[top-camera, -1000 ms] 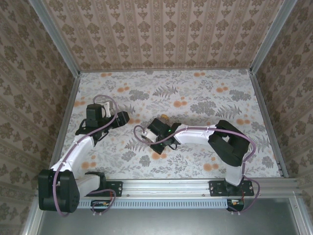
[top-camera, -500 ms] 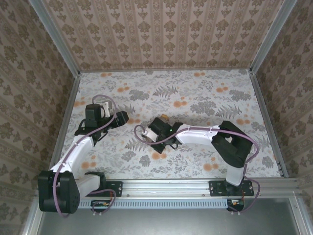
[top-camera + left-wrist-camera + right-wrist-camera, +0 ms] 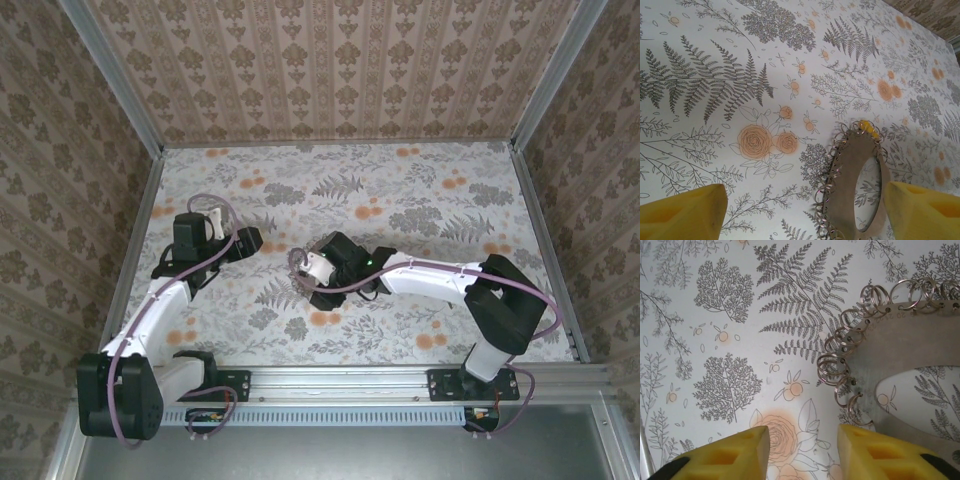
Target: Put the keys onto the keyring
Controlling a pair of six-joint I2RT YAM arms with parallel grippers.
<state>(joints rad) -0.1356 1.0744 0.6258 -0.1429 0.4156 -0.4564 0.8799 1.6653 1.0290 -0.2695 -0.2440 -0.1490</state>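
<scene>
Two grippers are hovering over the floral table (image 3: 700,150), the left with fingers spread wide and the right about half open, both gripping nothing. The keyring (image 3: 842,196), a flat grey-brown oval plate edged with many small wire rings, is lying flat on the table. Through the left wrist camera it is sitting between the fingers of the left gripper (image 3: 805,212), closer to the finger at the frame's right, with a small yellow piece (image 3: 866,125) showing at its far end. Through the right wrist camera the keyring (image 3: 900,335) is lying ahead of the right gripper (image 3: 802,450), just beside the finger (image 3: 880,455) at the frame's right.
</scene>
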